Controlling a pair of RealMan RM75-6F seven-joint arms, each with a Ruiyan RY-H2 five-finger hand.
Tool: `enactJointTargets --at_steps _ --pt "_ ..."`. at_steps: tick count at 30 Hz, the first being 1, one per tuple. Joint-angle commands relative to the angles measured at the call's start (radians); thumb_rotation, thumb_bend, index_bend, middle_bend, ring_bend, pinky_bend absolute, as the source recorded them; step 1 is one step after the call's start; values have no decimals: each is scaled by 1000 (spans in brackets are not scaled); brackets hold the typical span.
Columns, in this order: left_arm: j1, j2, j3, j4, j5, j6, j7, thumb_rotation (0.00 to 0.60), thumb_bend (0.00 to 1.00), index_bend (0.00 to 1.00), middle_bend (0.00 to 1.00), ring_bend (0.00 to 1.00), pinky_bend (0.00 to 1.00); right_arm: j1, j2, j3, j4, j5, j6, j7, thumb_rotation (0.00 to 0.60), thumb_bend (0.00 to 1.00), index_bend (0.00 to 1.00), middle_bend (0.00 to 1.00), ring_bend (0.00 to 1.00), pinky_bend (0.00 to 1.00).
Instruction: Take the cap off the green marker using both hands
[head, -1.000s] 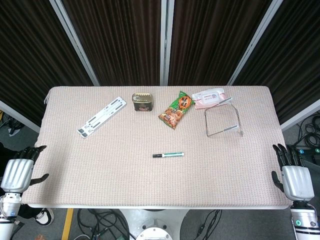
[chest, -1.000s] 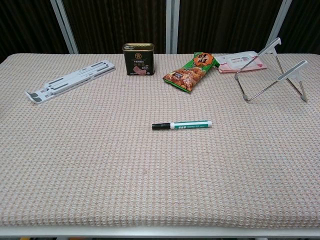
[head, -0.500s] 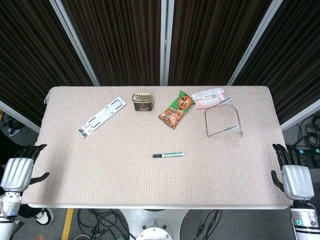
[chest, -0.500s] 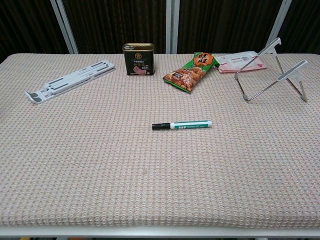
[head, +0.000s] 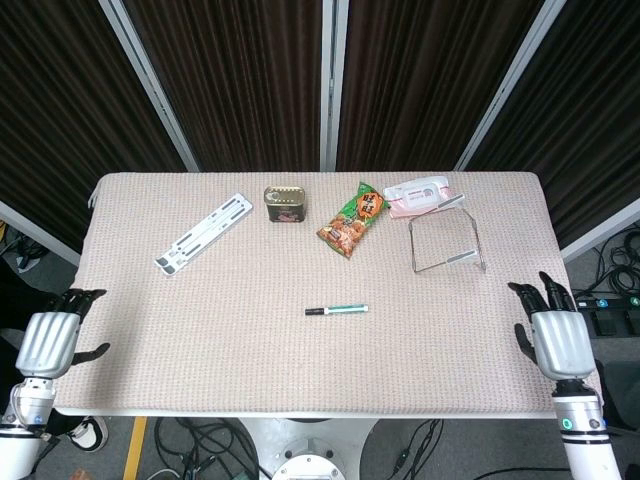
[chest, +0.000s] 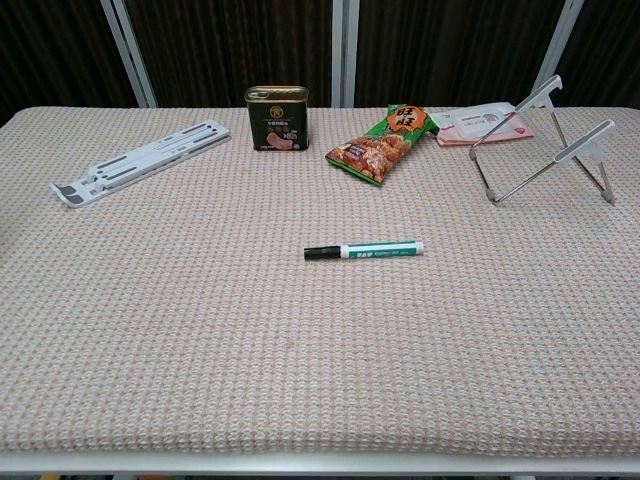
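Note:
The green marker (head: 337, 310) (chest: 365, 250) lies flat near the middle of the table, its black cap pointing to the left in both views. My left hand (head: 52, 340) hangs off the table's left front corner, fingers apart and empty. Over the right front edge, my right hand (head: 553, 335) also has its fingers spread and holds nothing. Both hands are far from the marker and show only in the head view.
Along the back stand a white folding stand (head: 201, 233), a tin can (head: 284, 203), a snack bag (head: 352, 219), a pink wipes pack (head: 421, 195) and a wire stand (head: 446, 243). The woven tablecloth (head: 250, 350) covers the table.
My right hand has moved inward over the table's right edge. My left hand has shifted slightly right. The marker has not moved.

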Motion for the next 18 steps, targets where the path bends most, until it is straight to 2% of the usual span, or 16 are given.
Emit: enactJointTargets --at_steps 1,4,9,14,18 --pt "-10 -5 0 -32 -6 -16 16 600 0 233 279 210 336 102 -35 48 -83 83 -118 -145 600 305 325 316 160 213" --pt "-18 -7 1 -54 -4 -25 33 600 0 234 279 210 336 175 -87 77 -94 160 -196 -228 600 306 327 380 252 312" --pt "-33 -8 -4 -86 -12 -46 37 600 0 239 279 209 336 294 -193 109 -67 297 -286 -370 600 308 329 396 375 500" --pt "-44 1 0 -102 -12 -62 56 600 0 247 279 209 335 380 -283 114 -24 393 -321 -464 600 311 329 392 519 655" --pt "-46 5 4 -108 -21 -72 60 600 0 251 279 209 336 438 -350 103 17 468 -329 -541 600 312 332 392 591 718"
